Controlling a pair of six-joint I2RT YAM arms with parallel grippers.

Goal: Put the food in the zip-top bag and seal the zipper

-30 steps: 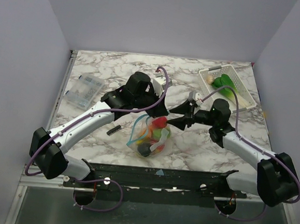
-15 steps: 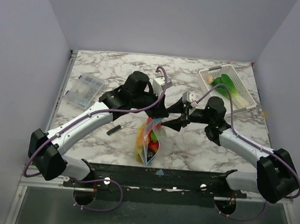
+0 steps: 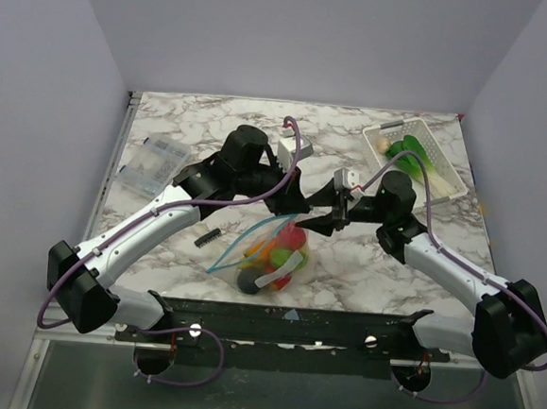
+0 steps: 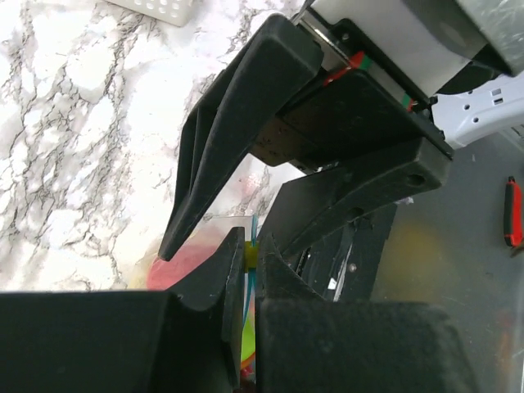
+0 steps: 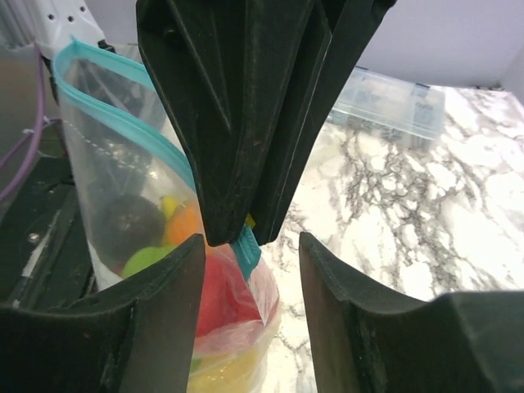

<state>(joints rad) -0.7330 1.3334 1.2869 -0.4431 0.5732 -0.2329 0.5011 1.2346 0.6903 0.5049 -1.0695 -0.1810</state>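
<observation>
Top external view gives us both arms meeting over the middle of the marble tabletop (image 3: pixel 204 123), toward its near edge. We see the left end effector (image 3: pixel 290 204) closed, its fingers together on the right end of the zipper (image 5: pixel 246 250). The right wrist view shows those 2 dark fingertips pinching the teal strip where it ends. The zip-top bag (image 3: pixel 267 261) hangs down and to the left from that pinch, and we cannot tell whether its bottom rests on the tabletop. Inside it the food (image 3: pixel 285 241) sits low in a bunch: red, orange, yellow and green pieces and 1 dark round piece nearest us. Away from the pinch the teal strip runs as 2 lines that stand apart, so the mouth gapes there. The right end effector (image 3: pixel 312 219) stands just right of the left one with its fingers apart. In its own wrist view they sit on either side of the pinched corner, and we cannot tell whether either finger touches the plastic. A white basket (image 3: pixel 436 190) at the far right holds green pieces (image 3: pixel 412 151). A clear lidded case (image 3: pixel 153 165) lies at the far left, well apart from the bag. A small black bar (image 3: pixel 206 237) lies just left of the bag.
</observation>
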